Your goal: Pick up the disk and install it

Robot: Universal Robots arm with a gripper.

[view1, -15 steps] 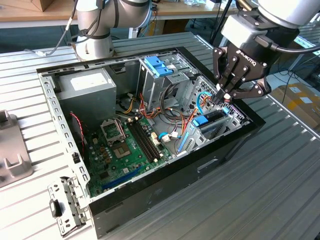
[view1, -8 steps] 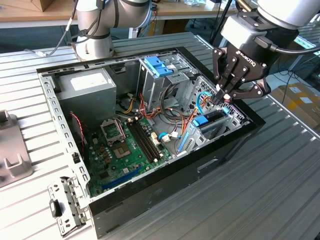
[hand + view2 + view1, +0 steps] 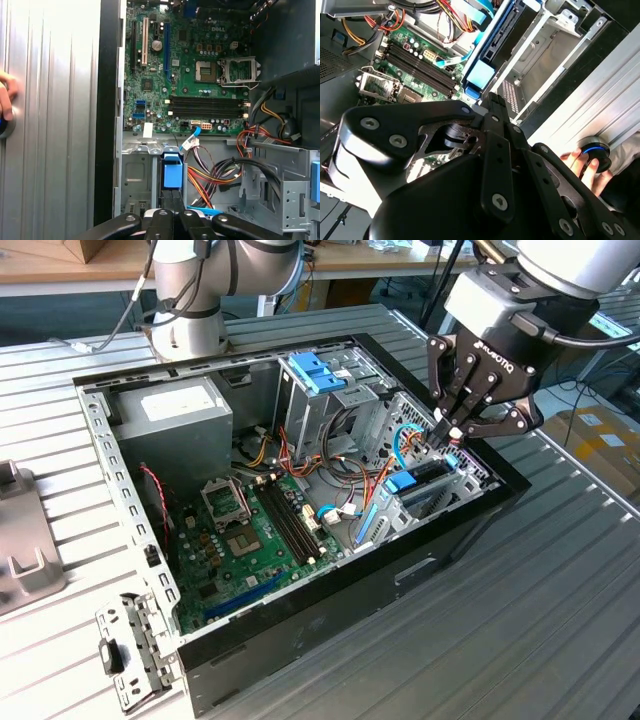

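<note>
So here's where we are. The open computer case (image 3: 350, 592) lies flat on the slatted metal table (image 3: 520, 640), and we place everything against it.

The disk (image 3: 424, 473) is already inside the case, standing on edge in a metal cage right against one short wall. In the second wrist view, the disk (image 3: 503, 42) shows its dark body running along the blue carrier. In the first wrist view we mostly see the blue tab end of the disk (image 3: 171, 175).

The gripper (image 3: 452, 432) hangs over that same end of the case, pointing down at the disk. Its jaws are drawn narrow, and we see no gap between the fingers in either wrist view. The gripper (image 3: 492, 100) ends just beside the blue tab, and in the first wrist view the gripper (image 3: 173, 204) sits right up against it. We can't tell whether the tips actually press on the tab or just sit next to it.

The green motherboard (image 3: 262, 540) covers the floor of the case. The grey power supply (image 3: 166, 426) sits at the opposite end of the case from the disk. A light-blue bracket (image 3: 315, 370) tops another cage along the case's long wall.

Outside the case, a person's hand (image 3: 581, 165) rests on a round knob (image 3: 596, 152) on the table.
</note>
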